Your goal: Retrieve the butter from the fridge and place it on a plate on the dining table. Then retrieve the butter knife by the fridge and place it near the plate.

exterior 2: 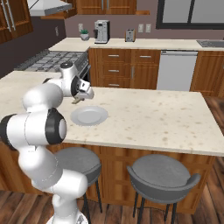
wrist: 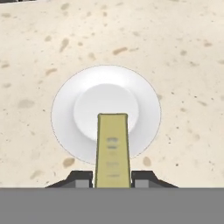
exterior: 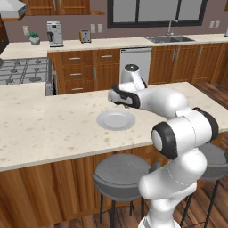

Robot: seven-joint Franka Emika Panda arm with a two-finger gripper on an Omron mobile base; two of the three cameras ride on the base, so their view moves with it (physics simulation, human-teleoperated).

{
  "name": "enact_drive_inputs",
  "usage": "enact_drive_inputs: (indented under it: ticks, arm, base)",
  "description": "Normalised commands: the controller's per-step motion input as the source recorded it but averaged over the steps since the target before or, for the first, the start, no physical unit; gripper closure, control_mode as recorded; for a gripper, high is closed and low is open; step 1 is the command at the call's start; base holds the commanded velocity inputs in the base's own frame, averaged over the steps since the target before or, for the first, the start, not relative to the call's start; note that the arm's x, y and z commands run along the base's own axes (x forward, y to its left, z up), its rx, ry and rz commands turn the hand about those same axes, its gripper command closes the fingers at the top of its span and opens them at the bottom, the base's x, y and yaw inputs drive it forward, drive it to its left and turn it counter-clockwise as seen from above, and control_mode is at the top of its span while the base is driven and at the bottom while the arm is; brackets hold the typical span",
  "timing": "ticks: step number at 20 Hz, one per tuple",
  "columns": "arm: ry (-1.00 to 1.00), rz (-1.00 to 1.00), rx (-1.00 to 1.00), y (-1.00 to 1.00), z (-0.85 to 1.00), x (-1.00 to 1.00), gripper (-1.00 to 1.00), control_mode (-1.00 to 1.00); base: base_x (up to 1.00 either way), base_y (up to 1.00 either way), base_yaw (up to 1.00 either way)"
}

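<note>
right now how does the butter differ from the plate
The butter is a thin olive-yellow stick; the plate is a round, pale grey-white dish with a wide rim. The butter is far smaller than the plate. The butter is clamped in the gripper, held above the counter, while the plate lies flat on the dining table with nothing on it. In the hand view the two line up, the butter pointing over the plate's middle.

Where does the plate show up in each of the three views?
Left base view: the plate lies mid-frame on the dining table, just below the arm's wrist.
Right base view: the plate lies left of centre, just below and right of the hand.
Hand view: the plate is centred, partly covered by the butter in the gripper.
Shared landmark: the speckled table top.
</note>
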Motion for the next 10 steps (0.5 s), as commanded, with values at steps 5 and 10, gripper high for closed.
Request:
enact_drive_inputs:
  ticks: [5, 10]
  arm:
    - [0.00, 0.00, 0.00, 0.00, -0.49, 0.19, 1.00, -1.00]
    - [0.00, 0.00, 0.00, 0.00, -0.51, 0.08, 1.00, -1.00]
  base:
    - [0.00, 0.00, 0.00]
    - [0.00, 0.00, 0.00]
